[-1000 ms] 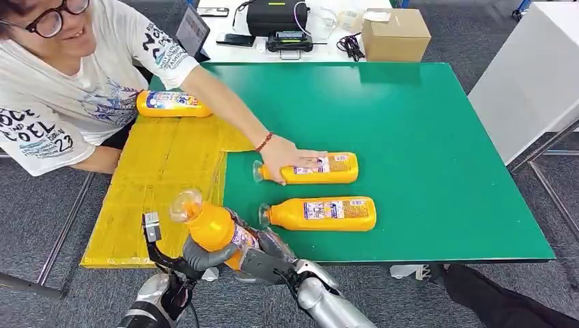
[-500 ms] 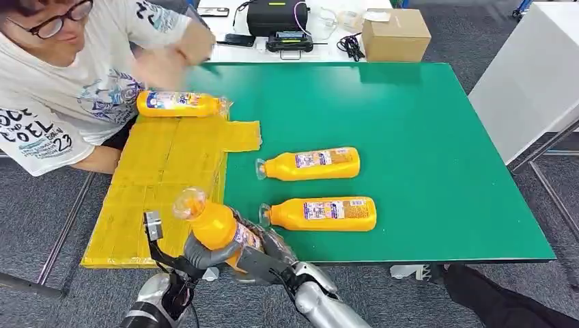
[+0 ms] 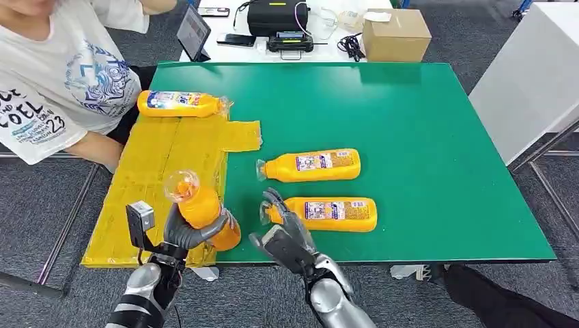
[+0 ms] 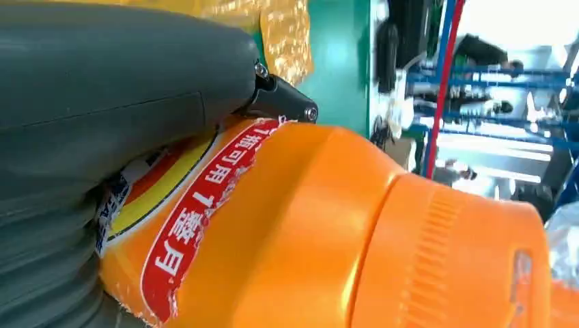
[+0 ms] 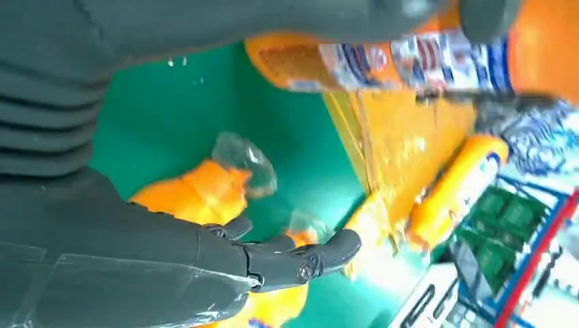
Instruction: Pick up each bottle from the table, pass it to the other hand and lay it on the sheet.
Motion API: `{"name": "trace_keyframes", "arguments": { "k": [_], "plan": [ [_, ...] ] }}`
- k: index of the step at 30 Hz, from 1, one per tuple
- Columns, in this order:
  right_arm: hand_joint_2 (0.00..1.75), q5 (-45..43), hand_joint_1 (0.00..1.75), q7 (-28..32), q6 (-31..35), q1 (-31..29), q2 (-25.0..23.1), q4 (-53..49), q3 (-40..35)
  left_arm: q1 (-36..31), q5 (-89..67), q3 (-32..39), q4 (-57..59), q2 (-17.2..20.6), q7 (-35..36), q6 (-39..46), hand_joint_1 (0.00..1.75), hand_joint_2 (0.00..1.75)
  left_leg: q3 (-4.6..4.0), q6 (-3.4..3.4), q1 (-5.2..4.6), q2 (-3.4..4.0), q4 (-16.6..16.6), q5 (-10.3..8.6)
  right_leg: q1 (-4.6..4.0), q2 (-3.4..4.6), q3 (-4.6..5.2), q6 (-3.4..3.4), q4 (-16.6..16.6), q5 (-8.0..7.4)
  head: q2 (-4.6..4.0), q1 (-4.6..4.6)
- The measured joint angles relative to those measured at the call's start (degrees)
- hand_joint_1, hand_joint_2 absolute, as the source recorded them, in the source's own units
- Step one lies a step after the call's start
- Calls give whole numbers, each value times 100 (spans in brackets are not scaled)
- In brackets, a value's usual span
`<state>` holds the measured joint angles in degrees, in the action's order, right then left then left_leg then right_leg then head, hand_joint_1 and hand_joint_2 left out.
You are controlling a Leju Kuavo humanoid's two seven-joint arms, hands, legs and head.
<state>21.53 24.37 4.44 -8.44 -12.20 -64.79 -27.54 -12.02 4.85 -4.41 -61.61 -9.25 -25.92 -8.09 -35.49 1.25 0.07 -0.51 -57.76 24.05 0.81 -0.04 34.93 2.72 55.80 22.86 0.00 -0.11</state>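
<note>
— Bottle (image 3: 203,212) position relative to the left robot hand (image 3: 186,234)?
— Wrapped in its fingers, held upright over the near edge of the yellow sheet (image 3: 158,179), cap up.
— And the right robot hand (image 3: 283,229)?
— Empty, fingers spread, just right of that bottle, at the neck of the nearest lying bottle (image 3: 321,214) on the green surface (image 3: 423,137).
— How does the held one look?
— Orange, with a clear-wrapped cap and a torn red-and-white label. Another bottle (image 3: 311,165) lies further back, and a fourth (image 3: 179,104) rests at the sheet's far end.

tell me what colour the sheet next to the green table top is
Yellow; the sheet shows best in the head view.
</note>
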Motion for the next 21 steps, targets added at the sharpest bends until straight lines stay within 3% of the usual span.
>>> {"name": "trace_keyframes", "arguments": {
  "k": [11, 21],
  "plan": [
    [0, -138, 0, 148, -48, 59, 57, -153, 173, -95, -94, 153, 0, 15, -57, 187, 175, 175, -1, 0, 0, 0, 0, 1, 0, 0, 1, 0, 0, 0, 0, 0],
    [0, -194, 0, 570, -16, 345, 166, -1007, 173, -474, -1132, 457, 16, 96, -616, 1672, 175, 175, 0, -1, 0, -1, 0, -1, 0, 0, 0, 0, 1, 0, 0, 0]
  ]
}}
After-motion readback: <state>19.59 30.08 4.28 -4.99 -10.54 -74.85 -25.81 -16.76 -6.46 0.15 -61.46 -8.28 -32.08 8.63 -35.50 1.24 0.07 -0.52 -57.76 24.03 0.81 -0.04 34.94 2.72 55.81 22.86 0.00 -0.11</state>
